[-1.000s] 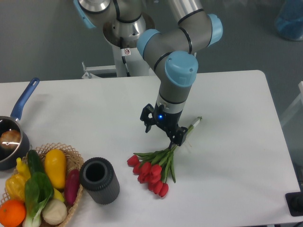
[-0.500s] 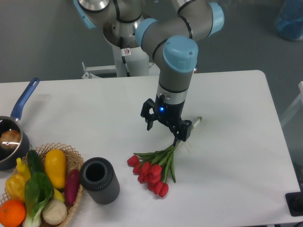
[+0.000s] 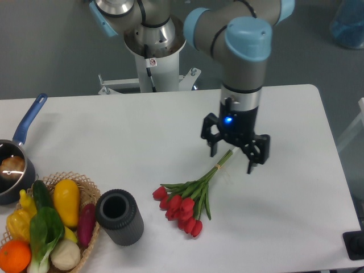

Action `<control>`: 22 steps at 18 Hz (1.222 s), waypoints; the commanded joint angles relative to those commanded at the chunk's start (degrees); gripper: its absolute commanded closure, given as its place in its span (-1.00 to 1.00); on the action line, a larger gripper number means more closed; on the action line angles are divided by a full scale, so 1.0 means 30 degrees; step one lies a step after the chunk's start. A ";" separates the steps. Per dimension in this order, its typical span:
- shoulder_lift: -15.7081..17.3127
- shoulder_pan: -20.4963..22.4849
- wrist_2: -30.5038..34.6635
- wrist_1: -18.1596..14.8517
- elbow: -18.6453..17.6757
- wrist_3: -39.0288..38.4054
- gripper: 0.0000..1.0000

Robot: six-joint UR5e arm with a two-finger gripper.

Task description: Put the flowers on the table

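The flowers (image 3: 185,205) lie flat on the white table (image 3: 296,193), a little right of and below the frame's centre, red heads bunched toward the lower left and green stems running up and right to a pale cut end. Above that stem end hangs the gripper (image 3: 233,159), its two black jaws spread wide apart and holding nothing, a blue light glowing on the wrist just above them. Left of the blooms, toward the lower left of the frame, stands a dark grey cylinder (image 3: 119,216) with an open top. Farther left, a wicker basket (image 3: 88,187) holds yellow, orange, purple and green produce. At the left edge sits a pot with a blue handle (image 3: 28,128). A small sticker on the robot's base column (image 3: 152,71) is too small to read.
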 joint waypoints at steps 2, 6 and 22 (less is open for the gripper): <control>0.0058 0.0087 0.0443 -0.0058 -0.0087 0.0328 -1.00; 0.1344 0.0351 0.0619 -0.0147 -0.0993 0.0329 -1.00; 0.1816 0.1084 0.0562 -0.0117 -0.1055 0.0504 -1.00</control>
